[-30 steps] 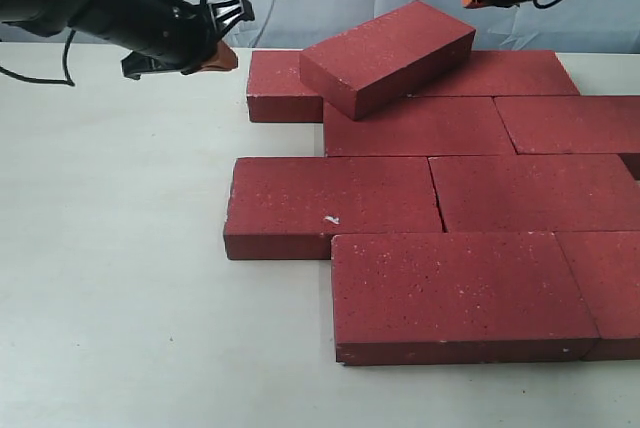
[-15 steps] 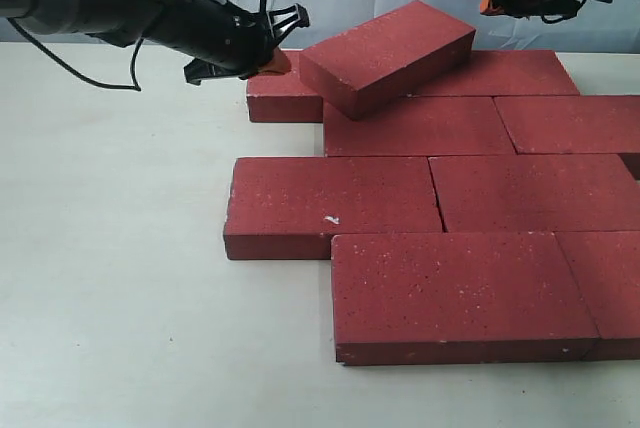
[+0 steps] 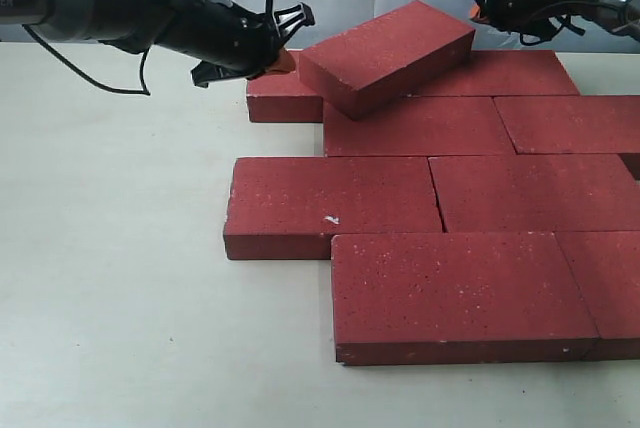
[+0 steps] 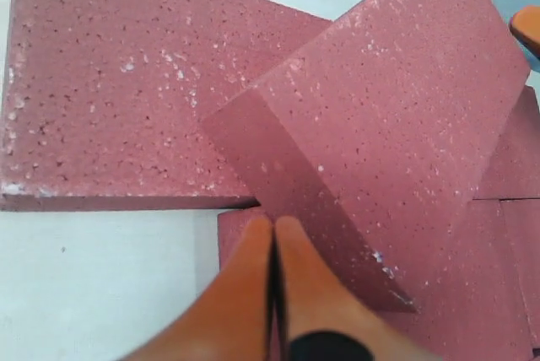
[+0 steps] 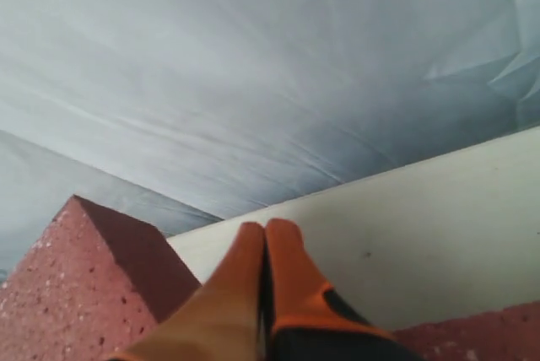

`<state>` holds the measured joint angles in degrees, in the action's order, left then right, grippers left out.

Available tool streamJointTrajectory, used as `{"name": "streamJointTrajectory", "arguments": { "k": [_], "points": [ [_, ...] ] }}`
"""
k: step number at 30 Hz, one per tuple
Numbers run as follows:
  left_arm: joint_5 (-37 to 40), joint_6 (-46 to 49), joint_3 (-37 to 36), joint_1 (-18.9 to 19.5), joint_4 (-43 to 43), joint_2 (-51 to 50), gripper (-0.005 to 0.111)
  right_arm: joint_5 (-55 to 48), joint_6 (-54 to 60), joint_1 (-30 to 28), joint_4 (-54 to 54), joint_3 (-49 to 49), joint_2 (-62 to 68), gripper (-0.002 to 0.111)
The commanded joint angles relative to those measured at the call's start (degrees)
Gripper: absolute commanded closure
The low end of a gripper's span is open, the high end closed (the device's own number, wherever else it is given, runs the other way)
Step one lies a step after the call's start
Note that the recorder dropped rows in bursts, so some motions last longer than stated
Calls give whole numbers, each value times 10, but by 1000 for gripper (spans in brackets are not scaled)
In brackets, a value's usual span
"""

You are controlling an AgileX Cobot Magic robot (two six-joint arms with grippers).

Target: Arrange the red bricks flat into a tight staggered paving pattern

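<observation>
**One brick riding high, a gripper at each end**

Here's the picture: the red bricks [image 3: 430,198] lie flat in staggered rows on the table [image 3: 110,268], joints tight, with the chipped brick [image 3: 330,203] on the left of the near rows. One is out of line. The angled brick [image 3: 390,53] sits on top of the back rows, its left corner over the back-left brick [image 3: 272,93] and its other end pointing right and to the rear.

The left gripper [image 3: 284,61] is right at that left corner. Its fingers [image 4: 245,281] are pressed together with nothing between them, tips just beside the brick's end face in the wrist view. The right gripper [image 3: 474,12] hangs near the far corner, fingers likewise pressed together and empty; touching or not, I can't tell.

So this looks like a nudge, not a lift. To do it well, I'd make contact low on the end face rather than the top edge, so the brick slides instead of tipping. Push slowly along its length, with the right side steadying the far end (a block this chunky probably drags its neighbours if it jerks). Whatever gap waits beneath is hidden, so ease it down and square it to the rows before closing the joint.
</observation>
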<state>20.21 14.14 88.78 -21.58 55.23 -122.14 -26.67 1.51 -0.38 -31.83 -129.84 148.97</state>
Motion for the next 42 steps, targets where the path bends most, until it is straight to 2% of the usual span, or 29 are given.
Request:
{"name": "streamJointTrajectory", "arguments": {
  "k": [1,10,15,20,26,33,42],
  "points": [
    [-5,3,6,-3,24,-16,107,11,0,-3,-15,-5,9,109],
    [-4,3,20,-3,34,-26,107,-73,62,-3,-45,-7,7,109],
    [-17,25,22,-3,27,-25,107,-200,118,-3,-66,-20,-11,109],
    [8,24,22,12,-23,-25,107,-189,118,-3,-41,-20,-26,109],
    [10,24,22,38,-34,-25,107,-175,116,-3,-8,-19,-24,109],
    [7,27,22,29,20,-46,107,-183,116,11,-24,-19,-24,109],
    [9,27,22,26,33,-58,107,-217,118,27,-24,-19,-24,109]
  ]
}}
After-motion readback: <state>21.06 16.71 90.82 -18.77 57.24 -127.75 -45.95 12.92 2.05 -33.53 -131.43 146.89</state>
